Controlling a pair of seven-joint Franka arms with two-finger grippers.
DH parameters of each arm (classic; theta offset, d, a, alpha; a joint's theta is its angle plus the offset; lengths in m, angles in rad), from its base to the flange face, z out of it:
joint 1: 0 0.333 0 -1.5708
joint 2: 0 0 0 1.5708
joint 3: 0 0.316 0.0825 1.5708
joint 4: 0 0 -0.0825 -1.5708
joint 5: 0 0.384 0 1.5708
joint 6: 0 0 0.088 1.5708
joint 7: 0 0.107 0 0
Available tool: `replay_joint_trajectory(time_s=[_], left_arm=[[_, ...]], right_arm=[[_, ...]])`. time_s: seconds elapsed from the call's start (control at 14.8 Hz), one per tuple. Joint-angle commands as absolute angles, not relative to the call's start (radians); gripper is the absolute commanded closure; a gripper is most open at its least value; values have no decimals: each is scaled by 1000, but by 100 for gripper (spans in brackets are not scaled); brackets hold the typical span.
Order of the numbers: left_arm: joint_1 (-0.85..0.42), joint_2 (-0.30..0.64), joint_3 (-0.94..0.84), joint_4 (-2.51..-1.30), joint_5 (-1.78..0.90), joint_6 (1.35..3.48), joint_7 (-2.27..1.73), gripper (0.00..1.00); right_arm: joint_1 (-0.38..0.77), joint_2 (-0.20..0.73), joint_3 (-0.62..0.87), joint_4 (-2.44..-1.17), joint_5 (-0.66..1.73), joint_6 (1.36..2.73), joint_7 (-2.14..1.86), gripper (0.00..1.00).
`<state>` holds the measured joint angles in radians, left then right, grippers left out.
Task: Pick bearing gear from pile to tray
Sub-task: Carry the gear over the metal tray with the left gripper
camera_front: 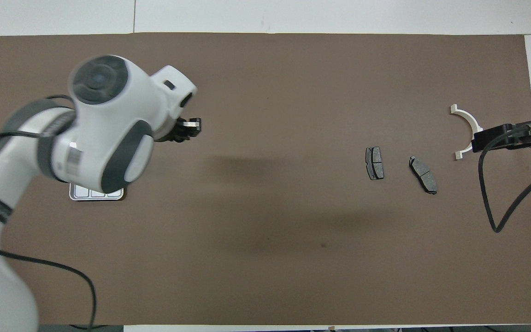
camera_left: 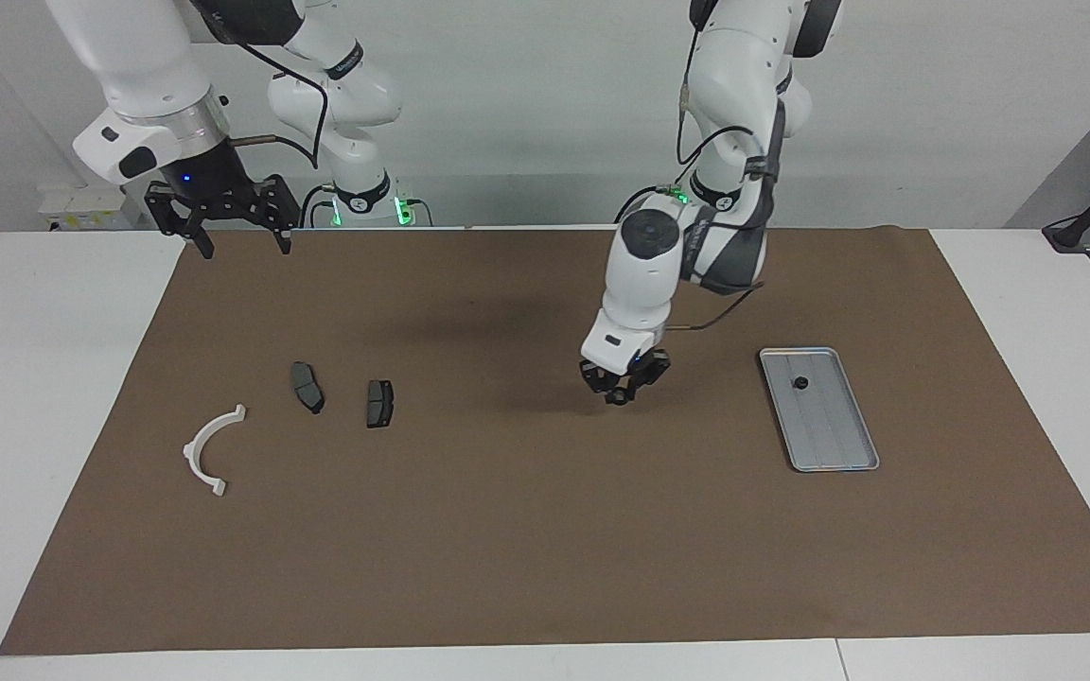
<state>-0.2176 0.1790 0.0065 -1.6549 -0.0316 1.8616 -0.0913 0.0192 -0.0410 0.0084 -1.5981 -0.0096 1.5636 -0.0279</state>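
I'm running the left gripper [camera_left: 623, 385] low over bare brown mat [camera_left: 526, 530], beside the tray [camera_left: 829, 445] on the side toward the right arm's end of the table, pointing straight down. Its fingers are partly closed; I can't tell if anything is between them. In the overhead view the arm is covering most of the tray, with only a strip along its lower end peeking out.

One small black round piece [camera_left: 801, 383] is already sitting in the tray, at the end nearer the robots. I'm reading that as the bearing gear, delivered.

What's left of the pile: two brake pads [camera_left: 307, 386] [camera_left: 380, 403] and the white bracket [camera_left: 213, 448], well apart from the left gripper, toward the right arm's end. I'm not seeing any other black round piece there.

The right gripper [camera_left: 237, 227] is waiting up high over the mat's edge by its base, fingers spread, holding nothing.

My judgement: the step in hand is the stretch between tray and pile. If there's a piece in the left gripper, the next move is setting it in the tray.
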Motion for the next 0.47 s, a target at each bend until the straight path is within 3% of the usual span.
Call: replay_joint_trajectory(time_s=[0.0, 0.4], left_arm=[[-88, 207, -8, -1664, -57, 1908, 119, 100], [-34, 285, -6, -1719, -55, 2081, 185, 100]], right_arm=[[2, -55, 18, -1617, 8, 1585, -12, 0], [2, -55, 18, -1617, 8, 1585, -14, 0]])
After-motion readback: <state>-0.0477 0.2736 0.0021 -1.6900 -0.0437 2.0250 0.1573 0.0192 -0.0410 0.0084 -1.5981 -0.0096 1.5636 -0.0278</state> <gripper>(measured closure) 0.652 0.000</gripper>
